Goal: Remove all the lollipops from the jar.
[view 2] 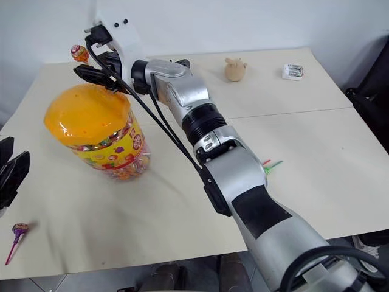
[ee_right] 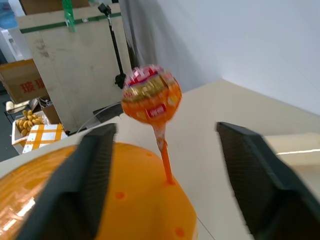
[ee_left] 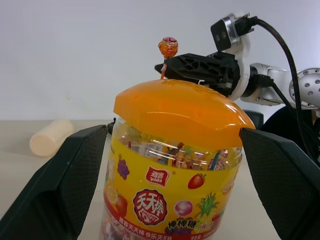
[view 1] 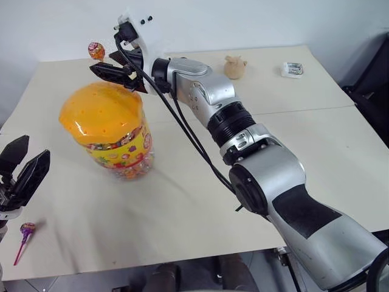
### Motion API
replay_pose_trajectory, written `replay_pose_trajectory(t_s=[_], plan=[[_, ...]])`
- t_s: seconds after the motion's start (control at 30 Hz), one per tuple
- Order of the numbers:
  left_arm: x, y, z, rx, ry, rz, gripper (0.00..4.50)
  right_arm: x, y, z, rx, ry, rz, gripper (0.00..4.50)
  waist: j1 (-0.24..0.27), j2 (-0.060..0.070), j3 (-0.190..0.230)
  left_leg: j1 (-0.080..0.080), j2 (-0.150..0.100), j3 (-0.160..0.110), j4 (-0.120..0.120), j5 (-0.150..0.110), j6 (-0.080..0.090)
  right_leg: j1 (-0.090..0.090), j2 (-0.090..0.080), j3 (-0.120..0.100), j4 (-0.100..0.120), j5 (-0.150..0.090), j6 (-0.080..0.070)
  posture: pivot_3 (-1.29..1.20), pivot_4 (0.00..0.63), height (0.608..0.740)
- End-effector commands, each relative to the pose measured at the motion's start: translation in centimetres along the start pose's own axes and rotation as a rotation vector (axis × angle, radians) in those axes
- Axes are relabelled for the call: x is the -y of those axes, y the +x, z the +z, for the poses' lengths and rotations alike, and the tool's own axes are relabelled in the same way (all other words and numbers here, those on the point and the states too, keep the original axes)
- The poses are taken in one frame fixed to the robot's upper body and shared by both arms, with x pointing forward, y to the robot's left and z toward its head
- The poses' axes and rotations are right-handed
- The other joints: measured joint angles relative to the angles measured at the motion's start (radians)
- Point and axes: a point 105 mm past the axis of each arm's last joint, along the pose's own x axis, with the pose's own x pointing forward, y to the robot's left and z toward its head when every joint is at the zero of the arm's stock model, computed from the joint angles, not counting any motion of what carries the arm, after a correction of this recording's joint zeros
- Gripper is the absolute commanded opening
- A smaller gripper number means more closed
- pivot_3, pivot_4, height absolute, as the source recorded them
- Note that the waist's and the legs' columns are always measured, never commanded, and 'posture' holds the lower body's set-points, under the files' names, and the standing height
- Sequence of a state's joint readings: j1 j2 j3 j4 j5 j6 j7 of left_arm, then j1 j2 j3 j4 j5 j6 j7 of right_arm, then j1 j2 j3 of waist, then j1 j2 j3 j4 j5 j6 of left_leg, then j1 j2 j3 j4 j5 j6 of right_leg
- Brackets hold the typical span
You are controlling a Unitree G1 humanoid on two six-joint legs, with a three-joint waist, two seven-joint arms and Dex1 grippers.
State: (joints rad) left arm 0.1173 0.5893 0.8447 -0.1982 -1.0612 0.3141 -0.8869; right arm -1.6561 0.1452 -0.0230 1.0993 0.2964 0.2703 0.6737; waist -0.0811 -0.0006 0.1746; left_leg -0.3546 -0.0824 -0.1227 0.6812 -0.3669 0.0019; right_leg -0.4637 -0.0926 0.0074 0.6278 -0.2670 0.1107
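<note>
The right gripper (ee_right: 165, 175) reaches over the far part of the lid, and its two black fingers (ee_right: 87, 170) stand apart, one on each side of a thin orange stick. They do not clamp it yet. The stick belongs to a round lollipop in an orange and red wrapper (ee_right: 151, 100), which stands upright in a hole of the wide orange plastic lid (view 1: 100, 112). The lid closes a large clear plastic jar with a yellow label (view 1: 121, 152); many wrapped candies are visible inside. The jar stands on the left part of the beige tabletop (view 1: 182, 207), away from every edge.

The left gripper (view 1: 21, 173) waits with fingers wide apart near the left edge of the tabletop, beside the jar and not touching it. A lollipop in a purple wrapper on a pink stick (view 1: 25, 234) lies near the front left corner, so I judge this one is already taken out.

The step in hand seems to be the grasp of the standing lollipop. The next move asks to close the fingers on the stick and to pull straight up, otherwise the light jar may tilt.

Room above the lid is free. A small tan figure (view 1: 234, 67) and a small white packet (view 1: 292, 69) stay near the far edge, well apart.
</note>
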Motion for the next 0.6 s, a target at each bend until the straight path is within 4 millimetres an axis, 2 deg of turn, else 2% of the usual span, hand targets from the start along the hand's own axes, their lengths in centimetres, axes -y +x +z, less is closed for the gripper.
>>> replay_pose_trajectory(t_s=[0.03,0.13,0.23,0.4,0.57,0.6], plan=[[0.7,0.5,1.3,0.018,0.058,-0.033,4.50,-2.6,1.3,2.2,0.076,-0.029,0.086,1.97,-0.003,0.000,0.000,0.000,0.000,0.000,0.000,0.000,0.000,0.000,0.000,0.000,0.000,0.000,0.000,0.00,0.150,0.740],[0.9,0.6,1.5,0.022,0.060,-0.041,4.50,-2.8,1.2,2.6,0.107,-0.019,0.117,1.00,-0.004,0.000,0.000,0.000,0.000,0.000,0.000,0.000,0.000,0.000,0.000,0.001,0.000,0.000,0.000,0.00,0.150,0.740],[1.0,0.8,1.6,0.030,0.061,-0.055,4.50,-3.6,0.8,3.9,0.188,0.017,0.190,0.04,-0.005,0.000,0.000,0.000,0.000,0.000,0.000,0.000,0.000,0.000,0.000,0.001,0.000,0.000,0.000,0.00,0.150,0.740],[1.2,1.3,1.5,0.033,0.054,-0.081,4.50,-4.1,-1.0,6.8,0.369,0.006,0.304,0.04,-0.004,0.000,0.000,0.000,0.000,0.000,0.000,0.000,0.000,0.000,0.000,0.001,0.000,0.000,0.000,0.00,0.150,0.740],[2.0,1.8,1.4,0.018,0.042,-0.139,4.50,-3.3,-5.0,9.0,0.531,-0.072,0.384,0.04,-0.004,0.000,0.000,0.000,0.000,-0.001,0.000,0.000,0.000,0.000,0.000,0.001,0.000,0.000,0.000,0.00,0.150,0.740],[2.8,2.0,0.9,-0.029,0.036,-0.197,4.50,-2.3,-6.9,9.1,0.518,-0.141,0.379,0.04,-0.003,0.000,0.000,0.000,0.000,-0.001,0.000,0.000,0.000,0.000,-0.001,0.001,0.000,0.000,0.000,0.00,0.150,0.740]])
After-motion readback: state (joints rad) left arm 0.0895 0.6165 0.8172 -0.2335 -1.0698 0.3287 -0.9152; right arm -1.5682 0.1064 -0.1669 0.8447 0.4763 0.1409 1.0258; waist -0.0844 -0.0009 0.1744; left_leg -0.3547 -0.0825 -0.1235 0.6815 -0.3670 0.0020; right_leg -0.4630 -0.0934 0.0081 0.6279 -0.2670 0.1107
